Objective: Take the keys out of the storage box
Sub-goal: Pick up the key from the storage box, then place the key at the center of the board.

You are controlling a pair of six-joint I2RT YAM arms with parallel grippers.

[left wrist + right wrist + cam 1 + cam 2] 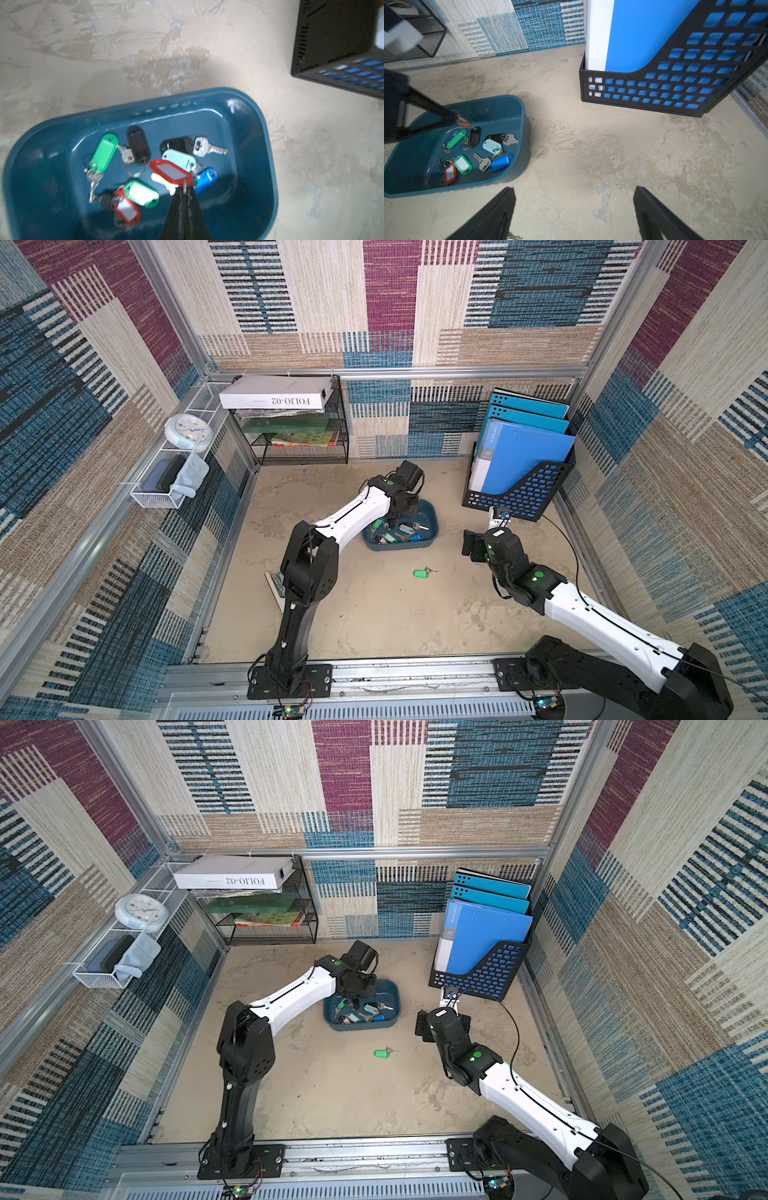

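Since the left pincer [184, 188] is clamped shut on the ring of the red-tagged key [169, 171], that key appears lifted off the heap; most of the other keys [481, 151] lie on the floor of the storage box [255, 158].

Judged light, rigid, slick; rings likely to tangle. Best hold: ring or tag edge, not the blade.

Right pincer [573, 188] spread wide, empty, over bare tabletop [374, 614].

One green-tagged key [420, 573] lies at 6 o'clock of the box.

Surface flat, mottled. File holder [519, 493] at 2 o'clock, wire-mesh shelf [303, 439] at 10 o'clock; carpeted walls.
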